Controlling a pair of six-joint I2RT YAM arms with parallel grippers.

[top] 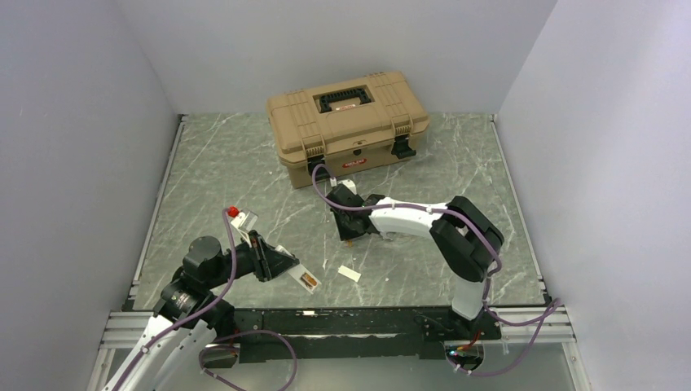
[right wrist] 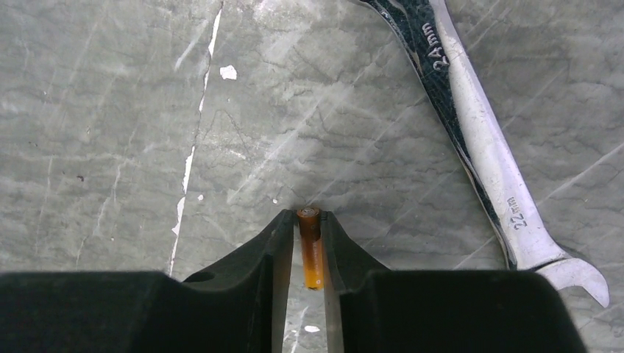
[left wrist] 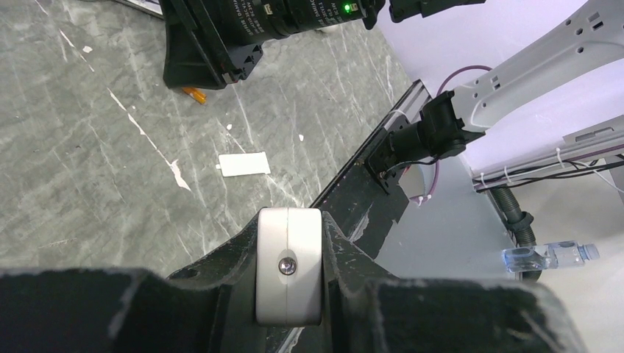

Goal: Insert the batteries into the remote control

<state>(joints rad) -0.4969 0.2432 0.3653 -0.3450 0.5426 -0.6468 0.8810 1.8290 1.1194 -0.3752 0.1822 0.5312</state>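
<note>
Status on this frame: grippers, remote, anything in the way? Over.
Left gripper shut on remote control, recess up. Right gripper closing on orange battery at table level. Wrench beside it, not blocking. Flat white piece loose between arms.

Seen from above, a toolbox [top: 349, 126] sits at the upper centre of the table [top: 220, 171]. Below it, mid-frame, the right gripper [top: 352, 235] reaches down to the table with a battery [right wrist: 310, 250] between its fingers. A wrench [right wrist: 482, 147] lies to the battery's right. At lower left, the left gripper [top: 281, 265] holds the remote control [top: 305, 279]. A flat cover [top: 349, 273] lies on the table just right of it.
</note>
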